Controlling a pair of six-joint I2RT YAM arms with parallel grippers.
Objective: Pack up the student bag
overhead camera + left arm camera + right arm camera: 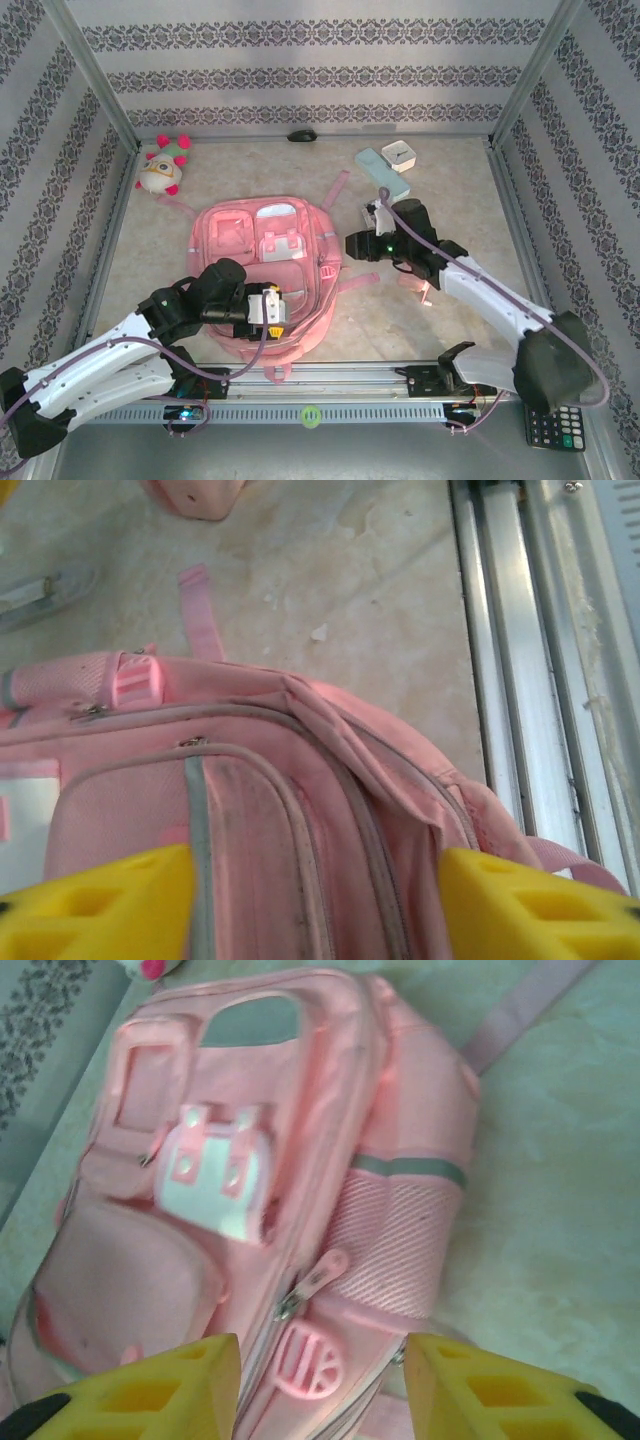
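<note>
Yellow fingers of the left end effector and right end effector stand apart, empty, over the bag lying flat on the tabletop. Its zippers look shut; case, box and calculator lie outside, so packing seems barely begun.

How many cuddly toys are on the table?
1: the white-and-pink plush toy sits in the far left corner, beyond the large pink fabric backpack. More could hide inside it.
</note>
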